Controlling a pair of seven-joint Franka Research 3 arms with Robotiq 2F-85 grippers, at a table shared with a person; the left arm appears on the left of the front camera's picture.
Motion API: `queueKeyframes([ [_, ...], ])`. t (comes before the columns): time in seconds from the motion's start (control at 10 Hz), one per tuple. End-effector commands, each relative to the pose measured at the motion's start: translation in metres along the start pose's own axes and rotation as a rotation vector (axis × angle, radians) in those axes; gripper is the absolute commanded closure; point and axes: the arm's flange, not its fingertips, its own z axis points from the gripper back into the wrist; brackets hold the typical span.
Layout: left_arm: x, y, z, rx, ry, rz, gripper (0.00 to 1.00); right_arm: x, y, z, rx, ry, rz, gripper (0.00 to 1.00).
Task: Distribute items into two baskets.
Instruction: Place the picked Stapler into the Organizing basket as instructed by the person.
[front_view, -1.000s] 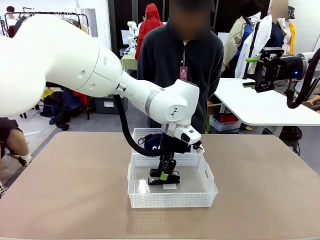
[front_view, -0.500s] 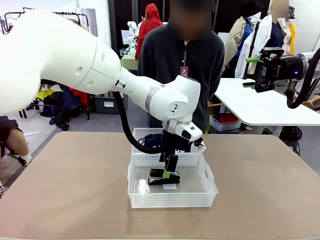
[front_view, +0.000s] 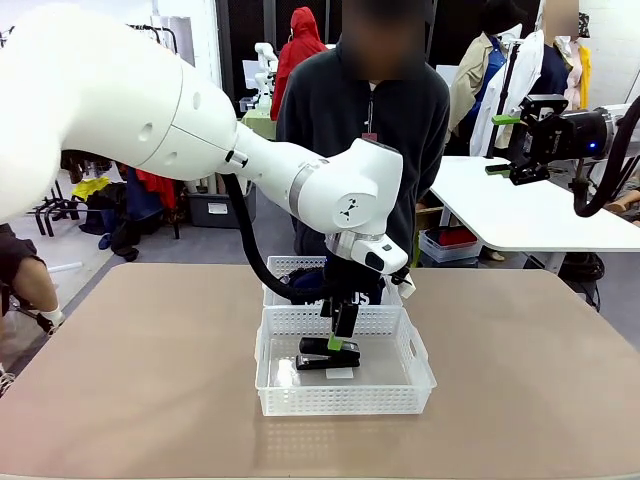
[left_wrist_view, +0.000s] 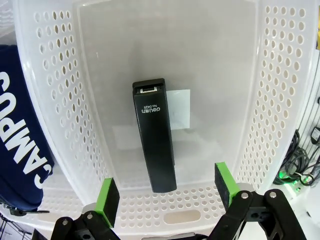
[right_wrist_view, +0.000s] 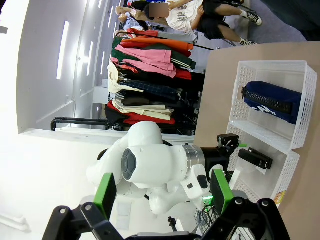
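1. The black stapler (left_wrist_view: 154, 136) lies flat on the floor of the near basket (front_view: 270, 396), roughly at its middle, beside a small white label stuck to the basket floor.
2. My left end effector (left_wrist_view: 167, 192) hangs just above the stapler with its green pads (left_wrist_view: 108, 195) spread wide on either side, touching nothing; in the front view it (front_view: 340, 338) sits over the stapler (front_view: 328, 354), clear of it.
3. The navy pouch (left_wrist_view: 20, 150) with white "CAMPUS" lettering lies in the far basket (front_view: 278, 268), partly hidden behind my left arm in the front view; my right wrist view shows the pouch (right_wrist_view: 270, 102) resting along that basket (right_wrist_view: 250, 72).
4. The two white lattice baskets stand one behind the other, touching or nearly so, at the middle of the tan desk (front_view: 130, 380).
5. My right end effector (right_wrist_view: 162, 192) is raised well away from the baskets, its fingers spread and holding nothing; in the front view it (front_view: 510, 145) hangs high at the right, level with a white table (front_view: 520, 215) behind.
6. A person in a dark pullover (front_view: 365, 120) stands at the far side of the desk, directly behind the baskets.
7. A rack of coloured clothes (right_wrist_view: 150, 75) stands farther off in the room.
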Motion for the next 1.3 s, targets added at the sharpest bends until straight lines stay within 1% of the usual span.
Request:
queueKeyframes([
  [0.0, -0.012, -0.007, 0.001, -0.006, -0.029, -0.013, 0.00, 0.000, 0.002, 0.000, 0.001, -0.003, 0.001, 0.00],
  [0.2, -0.011, -0.010, 0.007, -0.011, -0.036, -0.017, 0.00, 0.000, 0.002, 0.000, 0.001, -0.003, 0.001, 0.00],
  [0.3, -0.012, -0.010, 0.009, -0.024, -0.017, -0.010, 0.00, 0.000, 0.002, 0.000, 0.001, -0.003, 0.001, 0.00],
  [0.4, -0.010, -0.009, 0.008, -0.042, -0.022, 0.001, 0.00, 0.000, 0.002, 0.000, 0.001, -0.003, 0.001, 0.00],
  [0.5, -0.001, -0.003, 0.008, -0.002, -0.012, 0.001, 0.00, 0.000, 0.002, 0.000, 0.001, -0.003, 0.001, 0.00],
  [1.2, -0.001, -0.003, 0.008, -0.002, -0.012, 0.001, 0.00, 0.000, 0.002, 0.000, 0.001, -0.003, 0.001, 0.00],
])
